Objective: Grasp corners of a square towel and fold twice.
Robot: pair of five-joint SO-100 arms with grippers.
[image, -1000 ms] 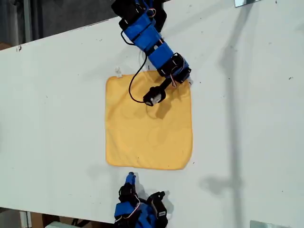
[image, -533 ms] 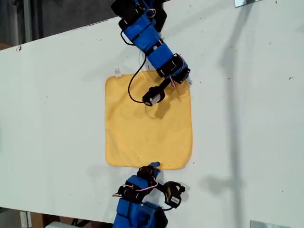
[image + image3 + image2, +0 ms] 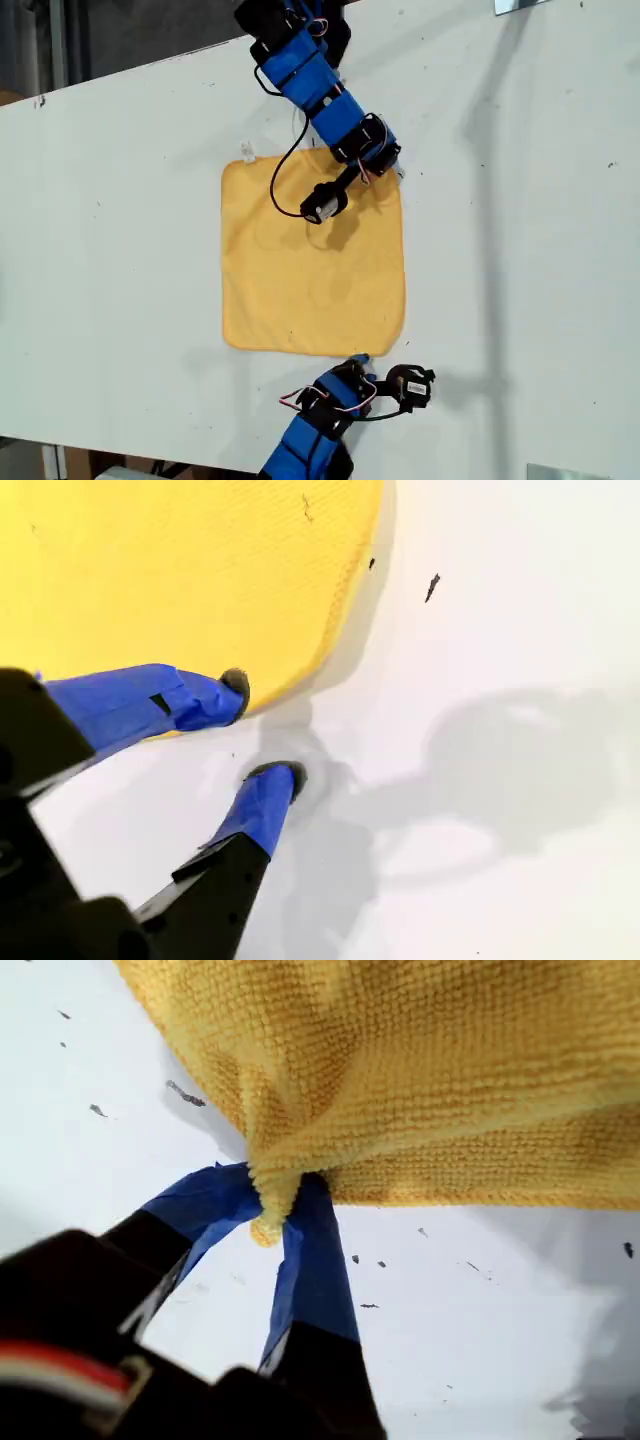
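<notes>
towel (image 3: 313, 255) lay flat on the white table (image 3: 120, 230). my first gripper (image 3: 280, 1205) clamped a towel corner (image 3: 268, 1218). my second gripper (image 3: 262, 730), jaws apart, had moved along the towel's near edge to another corner.

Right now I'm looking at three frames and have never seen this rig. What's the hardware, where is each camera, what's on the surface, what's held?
Two small blue robot arms work over a white table. The wide picture is from a camera overhead, off the arms. The other two come from cameras riding on each arm's end effector.

One thing lies on the table: the towel, a yellow-orange square, spread flat.

My first gripper is shut on a corner of the towel, the cloth bunched between its blue fingers. In the overhead picture that is the arm at the top.

My second gripper is open at another corner, holding nothing. One finger overlaps the towel's edge, the other is over bare table.
</notes>
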